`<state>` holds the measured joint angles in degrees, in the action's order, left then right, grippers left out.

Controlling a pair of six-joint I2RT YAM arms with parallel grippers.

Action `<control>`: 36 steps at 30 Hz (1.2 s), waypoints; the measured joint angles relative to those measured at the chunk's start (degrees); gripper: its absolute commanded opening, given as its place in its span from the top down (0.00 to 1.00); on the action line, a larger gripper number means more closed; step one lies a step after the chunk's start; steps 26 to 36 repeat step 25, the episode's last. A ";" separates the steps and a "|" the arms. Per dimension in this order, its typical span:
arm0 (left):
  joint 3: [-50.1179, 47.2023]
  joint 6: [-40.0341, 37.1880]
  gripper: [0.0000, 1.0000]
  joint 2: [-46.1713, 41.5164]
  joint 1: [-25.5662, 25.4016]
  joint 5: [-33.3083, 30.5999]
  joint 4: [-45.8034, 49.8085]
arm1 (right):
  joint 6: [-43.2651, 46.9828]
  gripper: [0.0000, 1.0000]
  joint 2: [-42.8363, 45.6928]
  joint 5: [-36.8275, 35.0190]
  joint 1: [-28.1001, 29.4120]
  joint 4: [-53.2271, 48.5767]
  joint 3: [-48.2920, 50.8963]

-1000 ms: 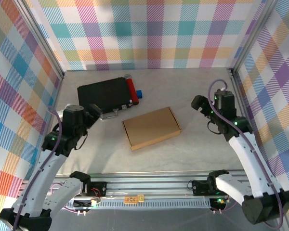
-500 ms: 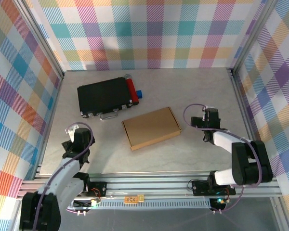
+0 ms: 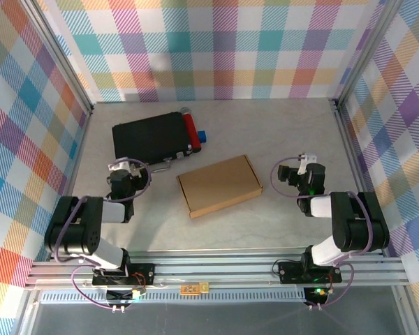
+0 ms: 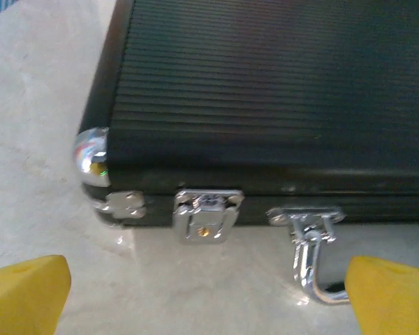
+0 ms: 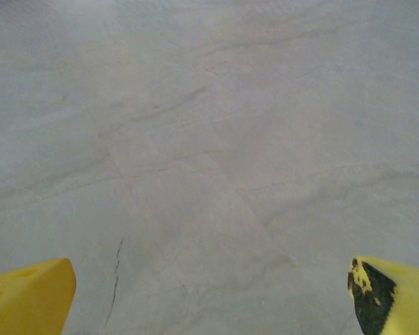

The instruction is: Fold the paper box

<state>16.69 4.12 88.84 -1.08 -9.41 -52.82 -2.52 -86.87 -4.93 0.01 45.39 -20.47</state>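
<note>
The table (image 3: pixel 265 125) carries everything, walled by checked panels on three sides; over the last second the left arm (image 3: pixel 84 223) and the right arm (image 3: pixel 353 227) have dropped from a raised reach and folded low toward the near edge, one near the left side, one near the right; neither touches the work.

The black case (image 3: pixel 152 139) lies toward the far left corner, unmoved; the paper box (image 3: pixel 220 185) sits about mid-table, skewed, just beside the case's near right corner and apart from it; it lies flat and closed, a shallow brown rectangle with no flap standing up, in the same spot as a second ago.

The left gripper (image 3: pixel 123 173) points at the case's near edge, jaws spread wide with nothing between them; from its wrist the yellow tips of the left gripper (image 4: pixel 208 296) frame the case's handle (image 4: pixel 311 255) and latch (image 4: pixel 204 216); the right gripper (image 3: pixel 288 173) points to the far side, right of the box, well apart, jaws likewise spread and empty; its wrist view of the right gripper (image 5: pixel 209 293) looks on bare table.

A red cylinder (image 3: pixel 190 132) rests along the case's right edge.

Judging by the retreat and the closed box, the folding looks done, and the arms seem to be parking.
</note>
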 measured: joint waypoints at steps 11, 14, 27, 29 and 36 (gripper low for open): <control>5.97 -2.56 0.00 1.64 -1.42 1.90 2.43 | 0.50 0.01 -0.44 1.14 0.76 0.66 -1.97; 5.97 -2.73 0.00 1.64 -1.42 1.95 2.75 | 0.66 0.01 -0.42 1.75 0.76 0.57 -2.27; 5.97 -3.52 0.00 1.64 -1.53 2.08 3.19 | 1.14 0.01 -0.44 2.47 0.76 0.46 -2.40; 5.97 -3.52 0.00 1.64 -1.53 2.08 3.19 | 1.14 0.01 -0.44 2.47 0.76 0.46 -2.40; 5.97 -3.52 0.00 1.64 -1.53 2.08 3.19 | 1.14 0.01 -0.44 2.47 0.76 0.46 -2.40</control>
